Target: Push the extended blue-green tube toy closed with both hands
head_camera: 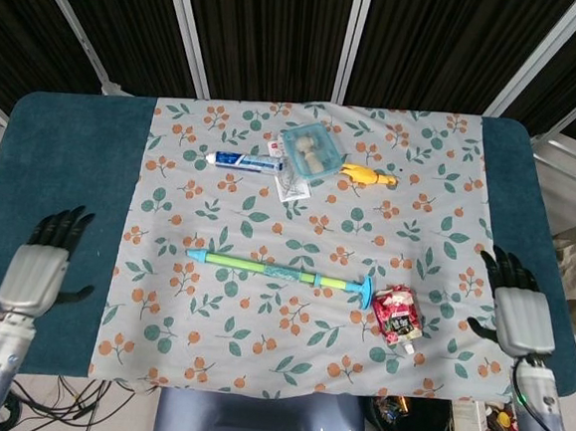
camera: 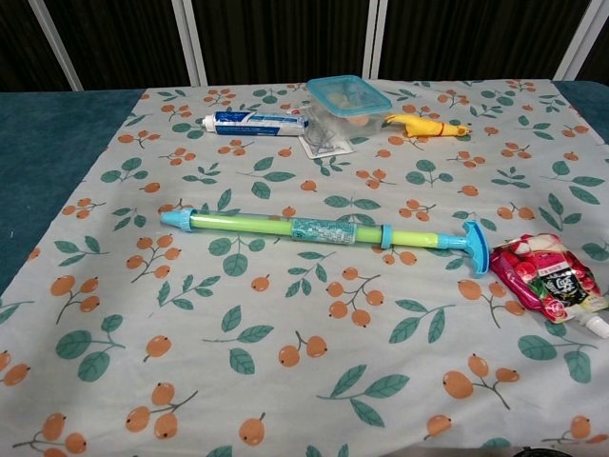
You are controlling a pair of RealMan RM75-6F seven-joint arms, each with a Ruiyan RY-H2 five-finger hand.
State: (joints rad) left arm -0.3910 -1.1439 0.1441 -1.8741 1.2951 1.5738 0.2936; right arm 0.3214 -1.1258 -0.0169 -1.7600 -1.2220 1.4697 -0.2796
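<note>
The blue-green tube toy [head_camera: 282,271] [camera: 324,231] lies on the floral cloth, slanting slightly down to the right, its T-shaped blue handle [camera: 474,248] at the right end and its blue tip at the left. My left hand [head_camera: 36,273] rests over the dark teal table cover at the far left, fingers spread, holding nothing. My right hand [head_camera: 521,315] sits at the far right edge, fingers spread, empty. Both hands are well away from the toy and absent from the chest view.
A red snack pouch [head_camera: 397,315] [camera: 549,276] lies just right of the toy's handle. At the back of the cloth are a toothpaste tube [head_camera: 244,161], a lidded blue box [head_camera: 311,149], a clear packet [head_camera: 292,185] and a yellow toy chicken [head_camera: 367,177].
</note>
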